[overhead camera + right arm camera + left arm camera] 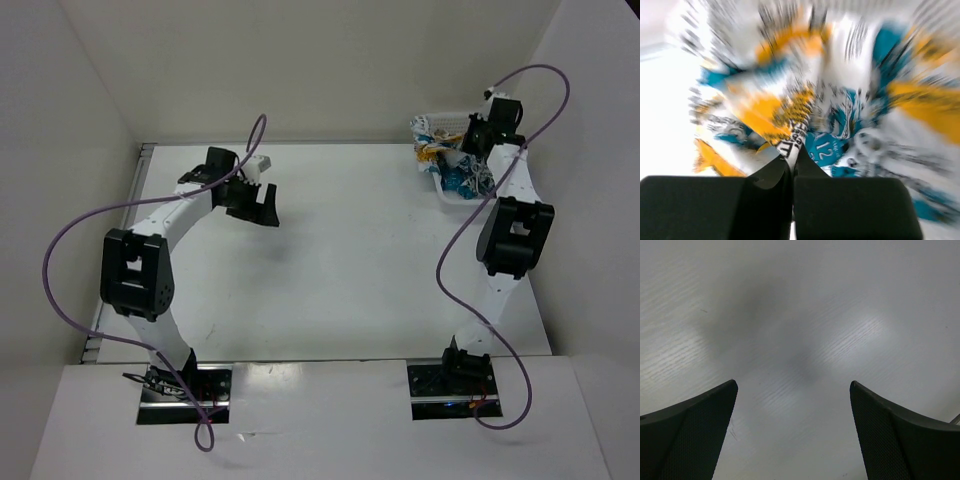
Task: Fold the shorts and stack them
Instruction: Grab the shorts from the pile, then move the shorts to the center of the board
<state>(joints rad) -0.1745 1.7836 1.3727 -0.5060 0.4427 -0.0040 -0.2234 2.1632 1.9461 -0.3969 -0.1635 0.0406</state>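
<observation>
Clearly soft stuff: shorts (805,100) crumpled, white cloth printed in teal, orange-yellow and black; blurred in right wrist view. Bundle heaped in white basket (452,197) at far right corner of table (350,270), fabric spilling over rim. Right gripper (792,162) down in heap, flat black fingers pressed together, pinching narrow fold of shorts. Left gripper (793,387) spread wide above bare table, holding nothing; inner pads finely dotted, tapering to points. Tabletop white, matte, faint wood-like grain.
</observation>
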